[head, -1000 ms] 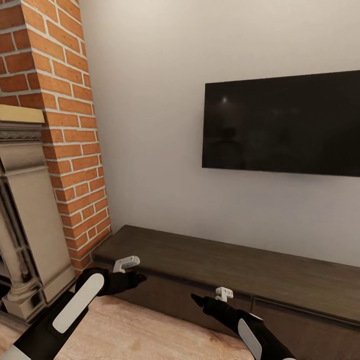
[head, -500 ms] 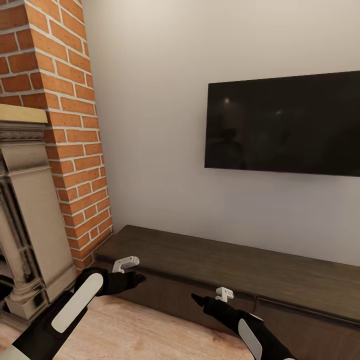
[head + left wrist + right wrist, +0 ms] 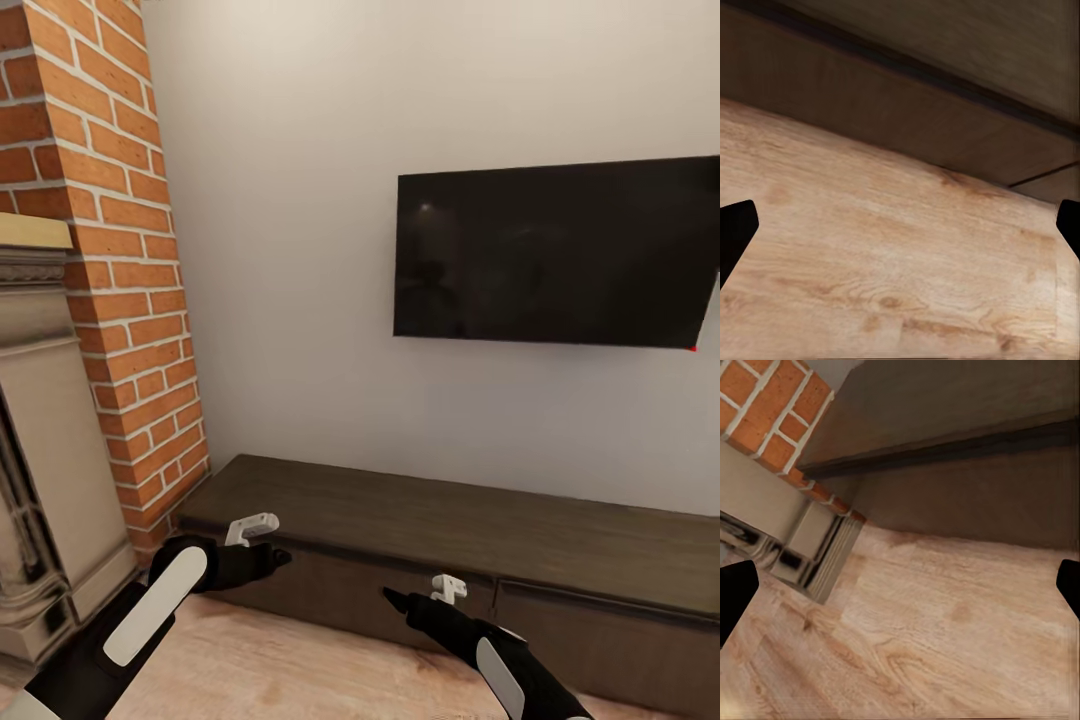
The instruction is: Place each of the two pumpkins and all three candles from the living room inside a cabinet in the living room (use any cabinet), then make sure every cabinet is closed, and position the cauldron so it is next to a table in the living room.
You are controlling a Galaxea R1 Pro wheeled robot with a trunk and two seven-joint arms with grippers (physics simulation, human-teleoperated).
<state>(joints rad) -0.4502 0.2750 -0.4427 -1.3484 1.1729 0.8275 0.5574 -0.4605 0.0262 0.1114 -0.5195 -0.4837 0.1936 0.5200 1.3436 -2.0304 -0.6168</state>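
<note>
Dark-brown wood: the cabinet (image 3: 440, 540) sits shut below the television (image 3: 555, 252), now more squarely ahead as the view swings right. Left gripper (image 3: 270, 553) and right gripper (image 3: 395, 598) hover before it, fingers spread, empty, ready to open a front.

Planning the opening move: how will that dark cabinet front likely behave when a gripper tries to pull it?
The cabinet front looks flat, without handles, so fingers would probably slip. It seems rigid wood, unlikely to flex. The unit is long and low, so hardly apt to tip.
</note>
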